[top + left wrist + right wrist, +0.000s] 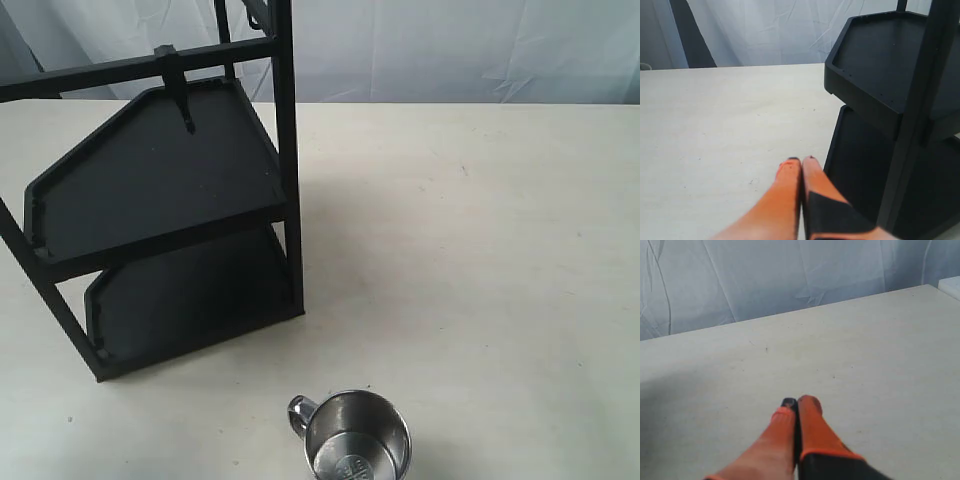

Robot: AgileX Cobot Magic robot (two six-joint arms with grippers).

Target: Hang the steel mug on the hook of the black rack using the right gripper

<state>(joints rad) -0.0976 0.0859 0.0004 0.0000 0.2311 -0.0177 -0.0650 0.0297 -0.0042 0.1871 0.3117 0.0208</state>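
Note:
The steel mug stands upright near the table's front edge, its handle pointing left and the round mark visible on its inner base. The black rack stands at the left, with the hook hanging from its upper crossbar. No gripper shows in the exterior view. My right gripper is shut with nothing between its orange fingers, above bare table; the mug is out of its view. My left gripper is shut too, close beside the black rack.
The pale tabletop stretches to the right of the rack. A white cloth backdrop hangs behind the table.

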